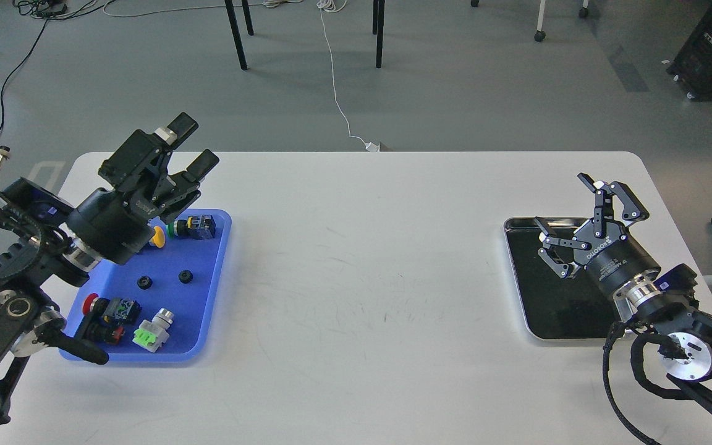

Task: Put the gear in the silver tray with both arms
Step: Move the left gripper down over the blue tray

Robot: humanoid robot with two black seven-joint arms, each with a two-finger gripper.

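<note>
Two small black gears [144, 282] [185, 276] lie side by side in the blue plastic tray [209, 281] at the left. My left gripper [194, 145] is open and empty, raised above the tray's far edge and pointing up and to the right, well apart from the gears. The silver tray [552, 309] with its dark mirror floor lies at the right. My right gripper [563, 201] is open and empty, hovering over the silver tray's far part. Nothing shows in the silver tray.
The blue tray also holds a yellow button [157, 236], a green-capped switch [195, 227], a red-capped switch [107, 309] and a green-and-white switch [153, 330]. The white table [362, 278] lies between the two trays. Chair legs and cables stand on the floor behind.
</note>
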